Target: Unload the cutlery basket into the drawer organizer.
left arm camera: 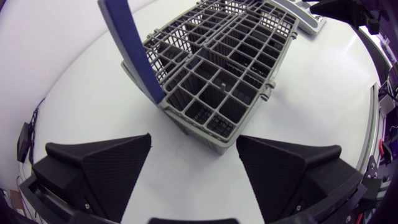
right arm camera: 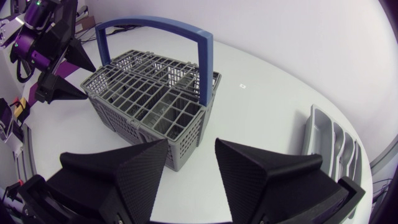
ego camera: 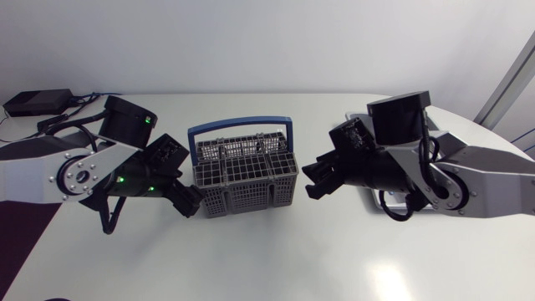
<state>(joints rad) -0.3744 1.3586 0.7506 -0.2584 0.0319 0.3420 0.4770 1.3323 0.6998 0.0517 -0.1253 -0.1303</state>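
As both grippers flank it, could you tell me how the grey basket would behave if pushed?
The basket looks like rigid plastic lattice, so probably stiff and light. It sits flat on the smooth table, so a low push likely slides it. A push high on the upright blue handle might tip it.

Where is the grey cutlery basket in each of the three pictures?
Head view: cutlery basket at the picture's centre.
Left wrist view: just ahead of the left gripper.
Right wrist view: just ahead of the right gripper.
Shared landmark: its blue handle.
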